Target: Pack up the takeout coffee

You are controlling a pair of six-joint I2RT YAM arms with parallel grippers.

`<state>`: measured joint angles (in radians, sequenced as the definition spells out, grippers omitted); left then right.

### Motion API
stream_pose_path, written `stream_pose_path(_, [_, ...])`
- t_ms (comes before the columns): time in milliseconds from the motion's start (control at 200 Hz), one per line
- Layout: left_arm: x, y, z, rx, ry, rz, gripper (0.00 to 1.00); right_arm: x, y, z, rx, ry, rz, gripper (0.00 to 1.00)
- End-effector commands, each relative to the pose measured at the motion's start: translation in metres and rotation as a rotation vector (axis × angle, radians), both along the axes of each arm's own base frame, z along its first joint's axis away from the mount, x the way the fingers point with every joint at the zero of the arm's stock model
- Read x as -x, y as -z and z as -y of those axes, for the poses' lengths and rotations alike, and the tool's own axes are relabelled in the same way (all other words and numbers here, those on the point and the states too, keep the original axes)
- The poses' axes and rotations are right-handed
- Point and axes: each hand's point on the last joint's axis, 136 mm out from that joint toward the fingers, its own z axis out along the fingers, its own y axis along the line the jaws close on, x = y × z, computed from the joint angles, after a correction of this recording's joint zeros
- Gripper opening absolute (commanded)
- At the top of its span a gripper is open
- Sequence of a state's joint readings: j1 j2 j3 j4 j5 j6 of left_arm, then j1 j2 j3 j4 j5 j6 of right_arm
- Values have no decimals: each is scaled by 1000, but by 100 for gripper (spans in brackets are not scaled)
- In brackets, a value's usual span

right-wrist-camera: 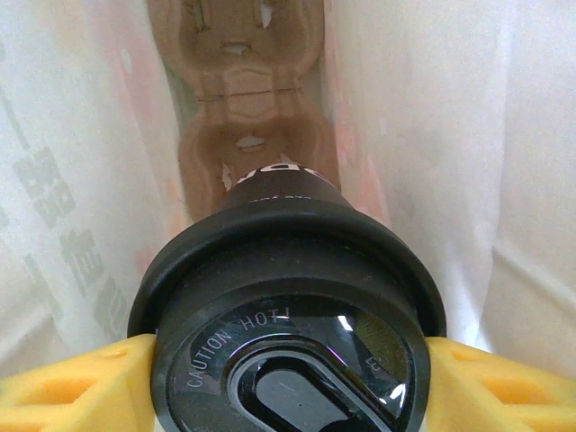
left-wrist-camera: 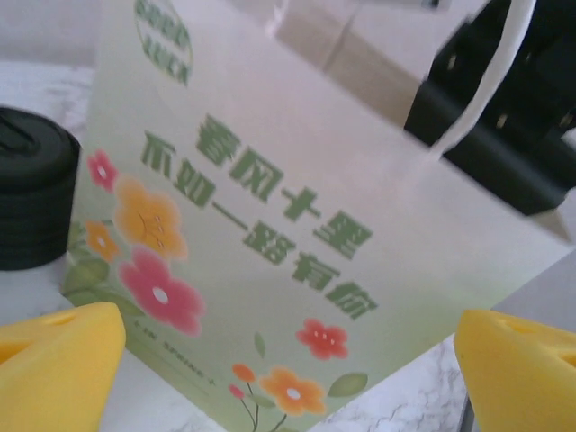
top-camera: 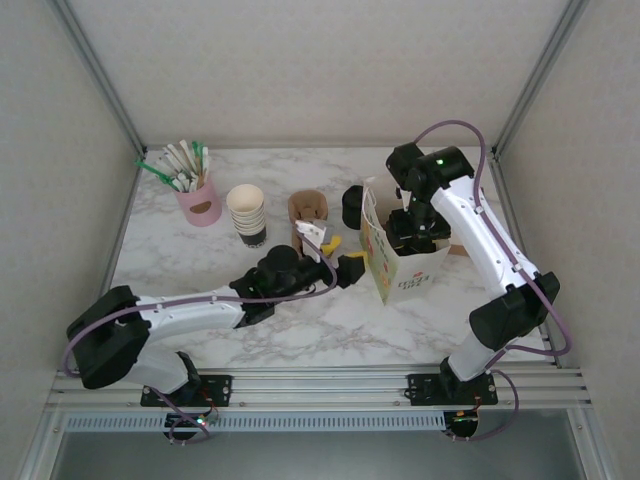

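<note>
- The paper bag [top-camera: 402, 278] stands upright on the marble table [top-camera: 300, 335], mouth open at the top, with flowers and green lettering printed on its side.
- The takeout coffee [right-wrist-camera: 288, 306] is inside the bag, upright, its black lid facing up between the bag's white walls.
- The right fingers [right-wrist-camera: 63, 382] reach down through the bag's mouth and clamp the cup at its lid, one yellow pad on each side.
- A cardboard cup carrier [right-wrist-camera: 247, 108] lies on the bag's floor below the cup; I cannot tell whether the cup touches it.
- The left fingers [left-wrist-camera: 54, 364] are spread wide and hold nothing, well above the table by the bag's printed side.
- A black stack of lids [top-camera: 352, 207] sits just beside the bag's far corner.
- Farther from the bag on that side are a second brown carrier [top-camera: 307, 210], a stack of cream cups [top-camera: 247, 212] and a pink holder [top-camera: 200, 203].
</note>
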<state>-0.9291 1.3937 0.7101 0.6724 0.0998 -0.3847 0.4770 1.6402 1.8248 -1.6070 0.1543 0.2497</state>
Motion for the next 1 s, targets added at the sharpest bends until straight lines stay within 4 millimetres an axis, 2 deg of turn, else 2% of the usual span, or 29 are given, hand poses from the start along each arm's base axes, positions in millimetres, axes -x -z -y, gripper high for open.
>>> stream_pose_path(0, [-6, -7, -13, 6, -7, 0, 94, 11, 3, 3, 3, -6, -53, 69])
stream_pose_path(165, [-15, -44, -23, 131, 41, -15, 95, 8, 8, -1, -4, -8, -70, 69])
stream_pose_path(290, [-13, -75, -26, 205, 84, 6, 95, 6, 15, -2, 1, -5, -84, 69])
stream_pose_path(436, [-11, -96, -22, 246, 125, 19, 92, 3, 20, -2, 10, -3, -93, 69])
stream_pose_path(796, [-22, -106, 6, 239, 202, -17, 78, 2, 25, -4, 8, -3, -97, 69])
stream_pose_path(996, [-37, -93, 24, 168, 207, -63, 70, 2, 31, -3, 6, -1, -100, 69])
